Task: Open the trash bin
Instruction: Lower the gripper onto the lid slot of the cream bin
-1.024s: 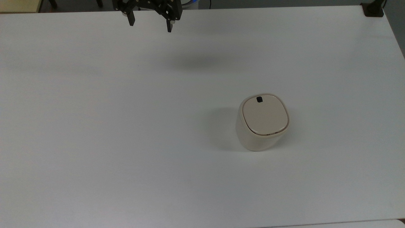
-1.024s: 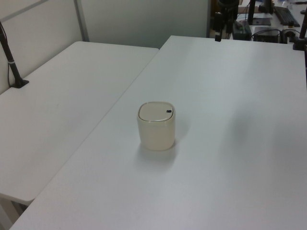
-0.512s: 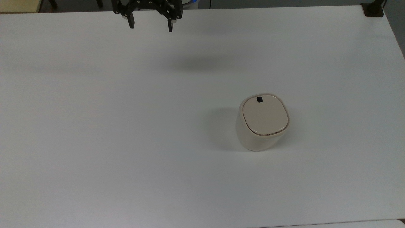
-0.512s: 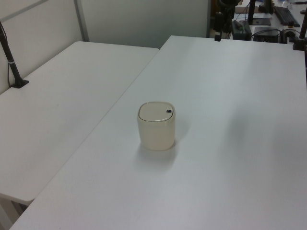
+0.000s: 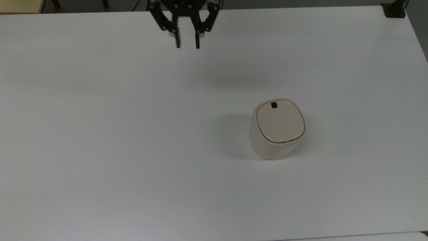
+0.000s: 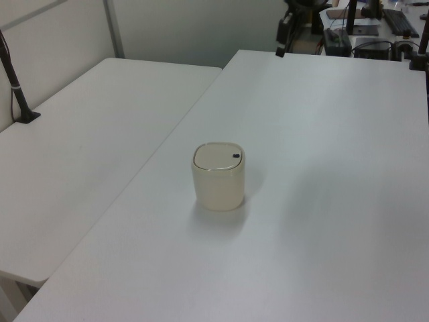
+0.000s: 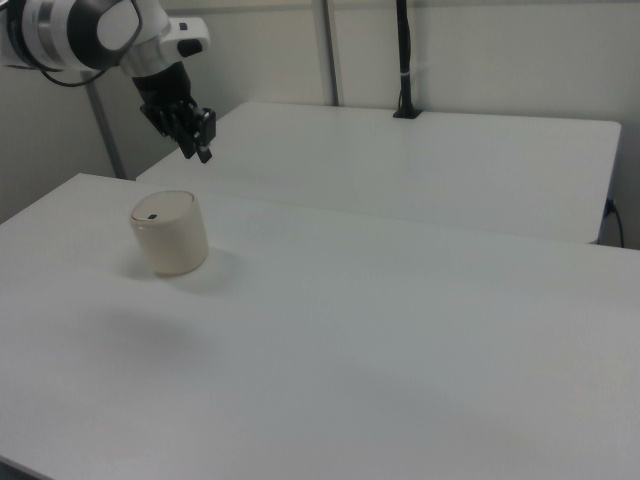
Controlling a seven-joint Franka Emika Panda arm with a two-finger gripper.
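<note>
Approach step, by the look of it: hand [image 5: 187,44] hanging above the tabletop [image 5: 100,134], fingers a narrow gap apart, gripping nothing. Trash bin [image 5: 277,130] well apart, toward five o'clock in the top view. Next: travelling over and pressing the black button [image 5: 274,105]. Cream, tapering body, lid flat and closed.

A cream trash bin [image 5: 277,129] sits right of centre on the white bench [image 5: 100,134], lid flat. At upper centre the black pincer [image 5: 187,43] hangs, fingers slightly parted, well apart from it.
</note>
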